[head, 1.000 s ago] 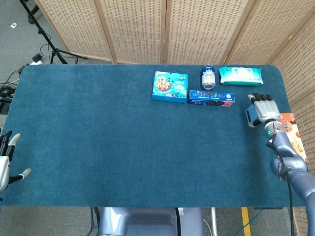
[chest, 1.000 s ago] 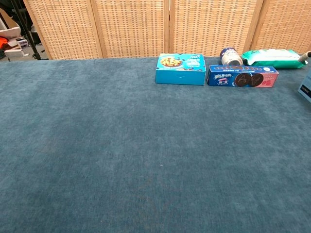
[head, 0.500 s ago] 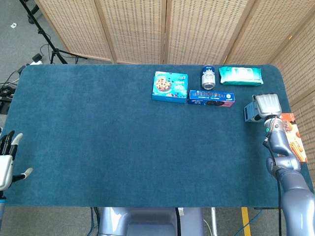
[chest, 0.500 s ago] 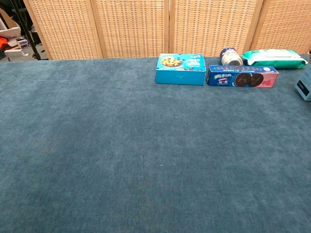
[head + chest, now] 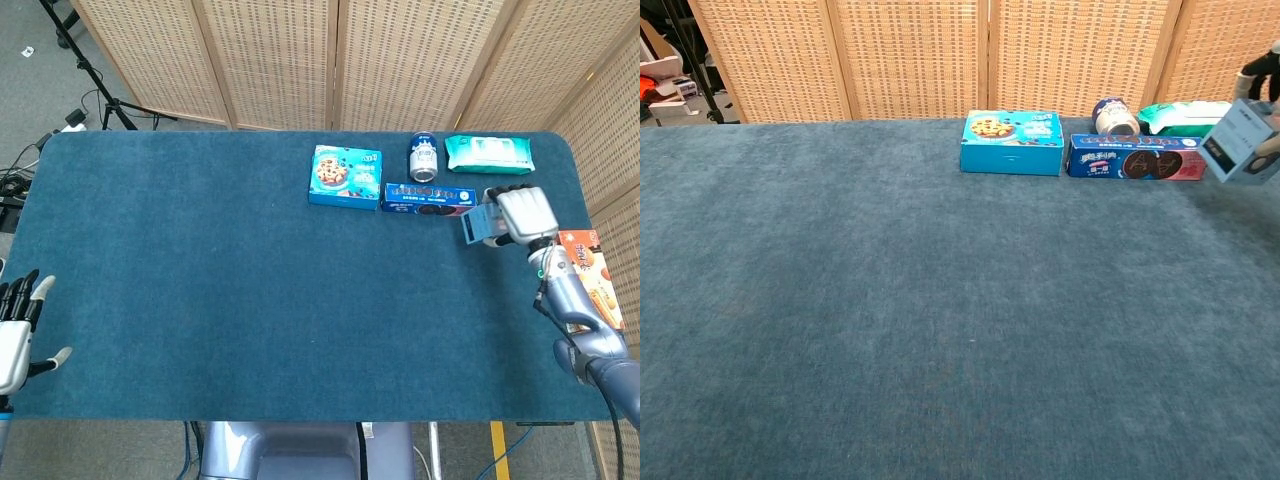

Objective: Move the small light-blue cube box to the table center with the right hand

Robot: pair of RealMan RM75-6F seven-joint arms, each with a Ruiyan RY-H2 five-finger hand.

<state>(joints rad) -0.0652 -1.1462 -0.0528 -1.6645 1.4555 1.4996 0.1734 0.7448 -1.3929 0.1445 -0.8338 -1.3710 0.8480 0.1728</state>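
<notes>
Got the small light-blue cube box (image 5: 481, 224) gripped in my right hand (image 5: 524, 214), lifted just right of the long dark-blue cookie box (image 5: 428, 198). Carrying it left to the table middle is what's left. Left hand (image 5: 14, 333) idles, fingers spread.

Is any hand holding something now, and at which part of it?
The right hand holds the small light-blue cube box by its right side, lifted above the table. The left hand holds nothing.

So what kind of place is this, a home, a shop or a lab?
Most likely a robot test room, not a home: a table covered in blue felt, woven folding screens as a backdrop, and a tripod with cables on the floor. Packaged snacks stand lined up like props.
</notes>
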